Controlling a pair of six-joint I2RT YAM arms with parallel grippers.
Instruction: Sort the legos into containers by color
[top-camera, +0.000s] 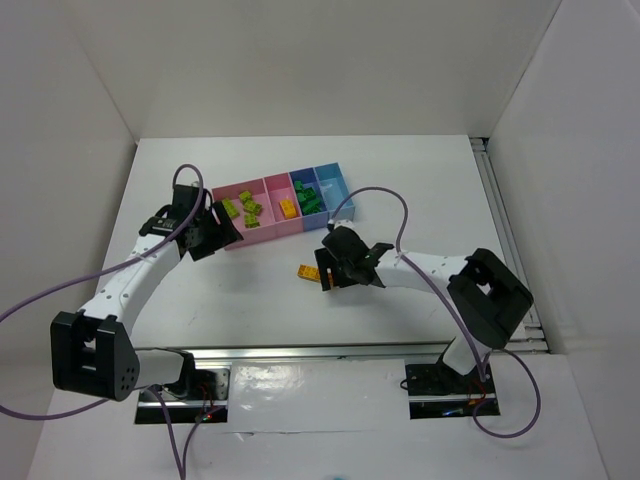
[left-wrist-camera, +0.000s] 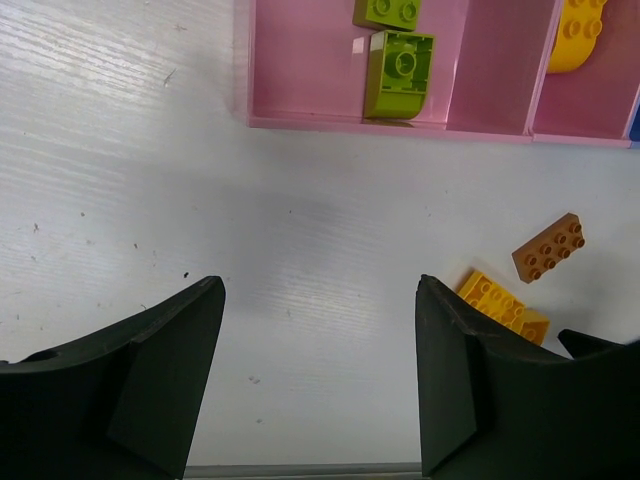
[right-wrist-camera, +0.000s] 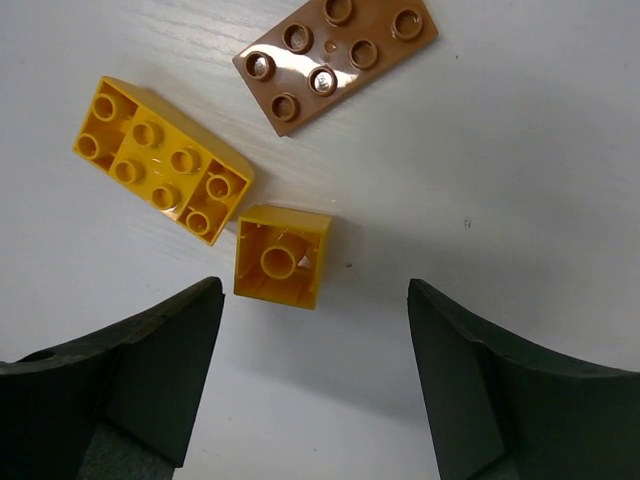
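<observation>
Right gripper (right-wrist-camera: 310, 385) hung spread apart above three loose legos, lower centre of frame.
We judged a descent onto the small yellow brick (right-wrist-camera: 281, 257) came next; left gripper (left-wrist-camera: 320, 375) idled, likewise parted.

White table (top-camera: 250, 300) with bins (top-camera: 285, 208), seemingly three legos (right-wrist-camera: 165, 160)

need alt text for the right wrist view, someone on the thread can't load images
Three lego bricks lie on a white table just beyond the open right tool: a small yellow-orange square brick turned hollow side up, nearest the fingers, a longer yellow-orange studded brick at its upper-left corner, and a brown-orange studded brick farther off. Nothing is gripped.
</observation>
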